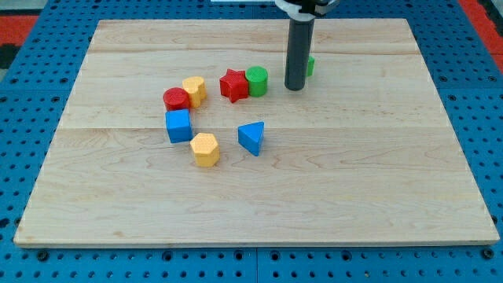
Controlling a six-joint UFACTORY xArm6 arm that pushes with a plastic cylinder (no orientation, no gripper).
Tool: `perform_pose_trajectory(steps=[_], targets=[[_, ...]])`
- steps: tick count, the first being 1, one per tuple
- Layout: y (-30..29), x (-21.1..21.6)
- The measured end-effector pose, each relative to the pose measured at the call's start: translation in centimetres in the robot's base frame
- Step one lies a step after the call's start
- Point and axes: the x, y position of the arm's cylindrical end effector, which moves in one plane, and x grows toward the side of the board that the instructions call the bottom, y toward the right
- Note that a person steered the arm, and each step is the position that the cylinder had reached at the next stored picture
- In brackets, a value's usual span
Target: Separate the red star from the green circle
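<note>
The red star (pixel 233 84) lies near the middle of the wooden board (pixel 354 173), touching the green circle (pixel 257 81) on its right. My tip (pixel 295 88) is the lower end of the dark rod, standing a short way to the view's right of the green circle, apart from it. A second green block (pixel 310 66) is mostly hidden behind the rod.
To the view's left of the star sit a yellow block (pixel 195 90) and a red circle (pixel 176 99), touching. Below them are a blue cube (pixel 179 126), a yellow hexagon (pixel 205 149) and a blue triangle (pixel 251 137).
</note>
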Motion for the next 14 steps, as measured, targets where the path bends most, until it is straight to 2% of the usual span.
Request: perform_pose_trajectory(steps=[2, 3, 6, 7, 9, 10, 11, 12, 13, 14], targets=[[-3.6, 4.2], [-8.0, 4.3], [-12.5, -2.7], [-12.6, -6.7], [-6.8, -5.7], [-4.6, -7.8], [-8.4, -10.2], [-5.3, -5.8], [-8.5, -5.8], [-9.5, -8.0]])
